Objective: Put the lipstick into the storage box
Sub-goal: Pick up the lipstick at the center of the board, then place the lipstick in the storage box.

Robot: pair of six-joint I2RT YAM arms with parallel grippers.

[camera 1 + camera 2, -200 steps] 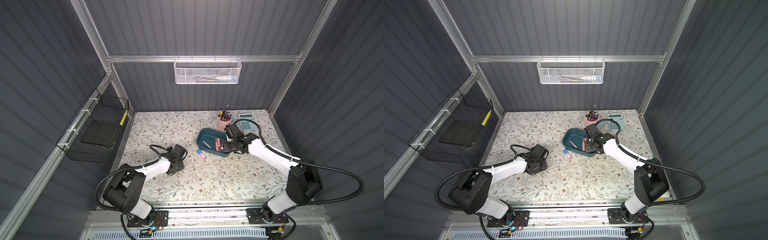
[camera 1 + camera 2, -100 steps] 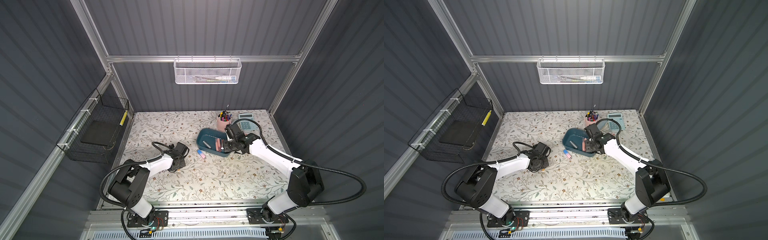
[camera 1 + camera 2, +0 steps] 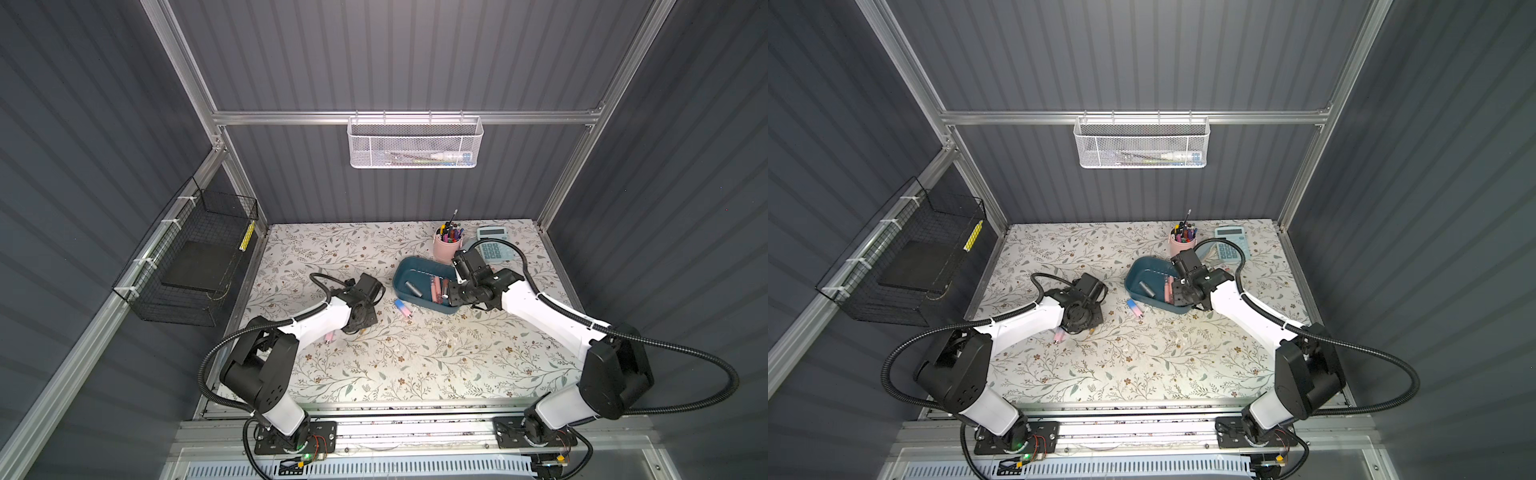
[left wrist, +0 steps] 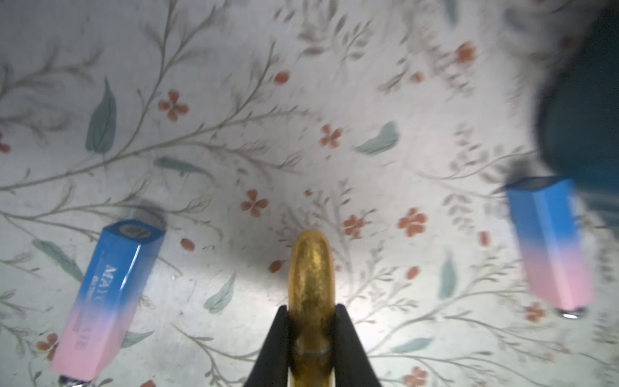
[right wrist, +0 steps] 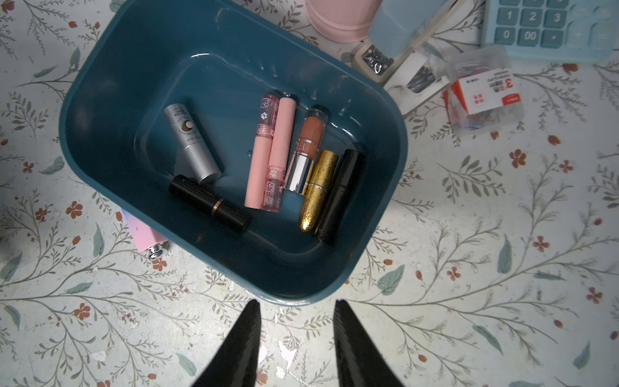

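Pressure from the left fingers (image 4: 276,338) holds a gold lipstick (image 4: 311,278): they are closed on its sides, and its rounded end pokes out past their tips above the floral worktop (image 3: 415,365); whether it touches the surface cannot be told. Beside it, near the left arm, a blue-and-pink lipstick (image 4: 107,301) lies flat. Farther on, a second blue-and-pink lipstick (image 3: 403,308) lies outside the storage box (image 3: 405,270), just beside its near wall. The dark teal box sits on the worktop and holds seven tubes lying down: a silver tube (image 5: 191,144), a black tube with a gold band (image 5: 209,204), two pink tubes (image 5: 259,160) side by side, a clear peach-filled tube (image 5: 306,147), a glittery gold tube (image 5: 318,191) and a plain black tube (image 5: 340,194), the last three packed together. The right fingers (image 5: 246,338) stand apart with nothing between them, over the worktop just outside the box's rim. Behind the box stand a pink pen cup (image 3: 444,249) and, near it, a pale blue calculator (image 3: 492,247). On the back wall hangs a white mesh basket (image 3: 415,141), on the left wall a black wire basket (image 3: 191,266).
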